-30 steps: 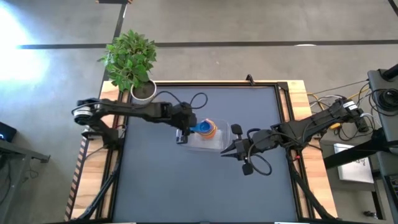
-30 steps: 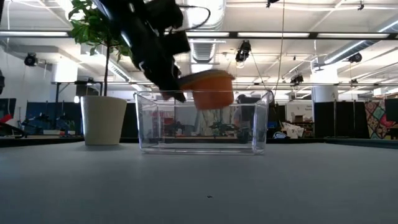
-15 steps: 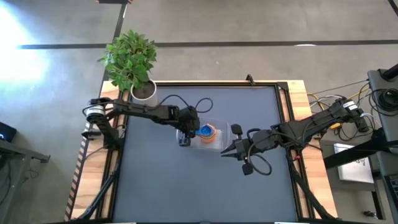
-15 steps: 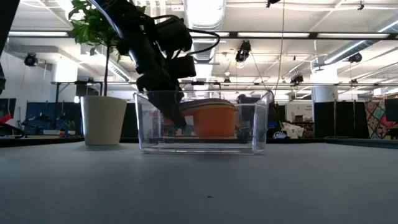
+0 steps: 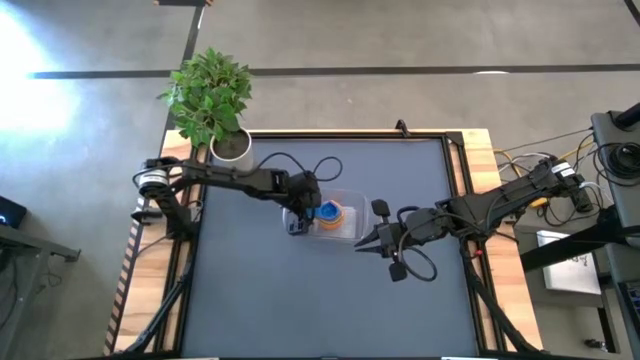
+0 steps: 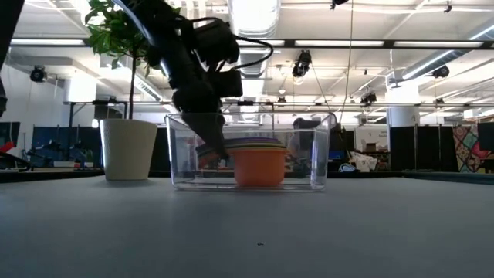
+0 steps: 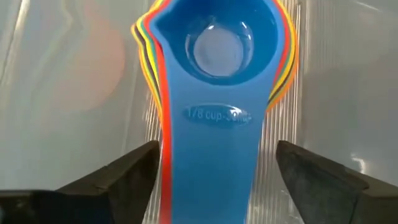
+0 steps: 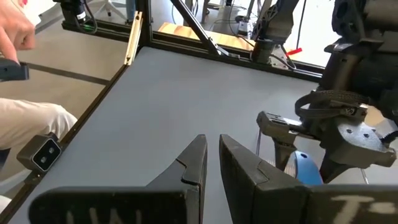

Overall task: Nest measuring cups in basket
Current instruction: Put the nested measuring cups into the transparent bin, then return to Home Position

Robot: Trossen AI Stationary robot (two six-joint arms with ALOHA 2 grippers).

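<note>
Several measuring cups are nested in one stack, orange outermost and a blue one on top. The stack stands on the floor of the clear basket at the table's middle. My left gripper reaches down into the basket's left end, open. One finger stands on each side of the stacked handles, and a gap shows beside them. My right gripper waits just right of the basket above the table, shut.
A white plant pot with a leafy plant stands at the table's far left corner. In the right wrist view a person's hand shows beyond the table's edge. Bare dark tabletop lies on the near side.
My left gripper has gone down into the basket with the cup stack. The stack, held above the basket's rim a second ago, has sunk inside and now stands on the basket's floor.
</note>
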